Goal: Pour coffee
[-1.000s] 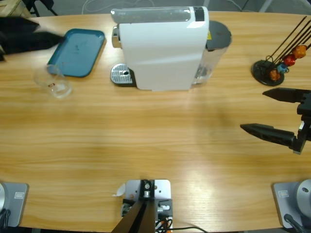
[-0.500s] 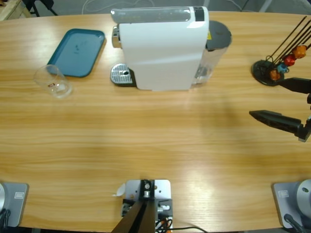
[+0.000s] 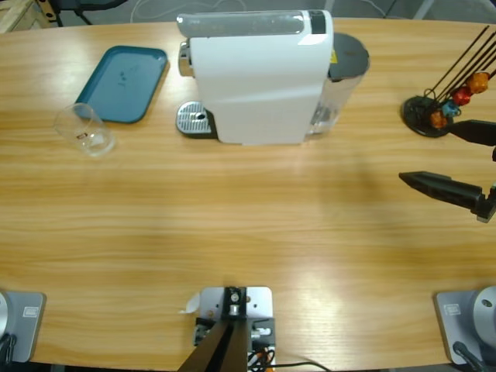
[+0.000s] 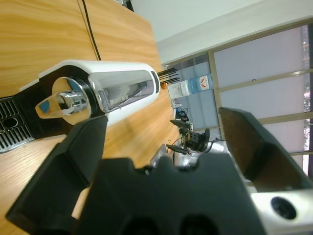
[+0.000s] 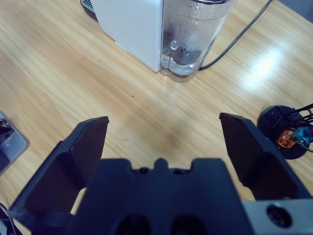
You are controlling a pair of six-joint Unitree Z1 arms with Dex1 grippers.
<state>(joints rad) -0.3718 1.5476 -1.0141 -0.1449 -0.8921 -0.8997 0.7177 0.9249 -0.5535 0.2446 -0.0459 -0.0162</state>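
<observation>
Withdrawn rightward, right tool (image 3: 457,159) gapes wide and empty, well apart from glass (image 3: 84,129).

Wooden table (image 3: 248,225): coffee machine (image 3: 260,77), tray (image 3: 124,83), glass (image 3: 84,129), capsule stand (image 3: 428,115).

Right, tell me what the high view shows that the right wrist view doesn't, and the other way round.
Only the high view shows the teal tray, the clear glass lying beside it, and the machine's drip grate.

Only the right wrist view shows the black cable running from behind the machine, and the water in its clear tank up close.

Both show the white coffee machine, the capsule stand, the wooden table and the right gripper, jaws open and holding nothing.
</observation>
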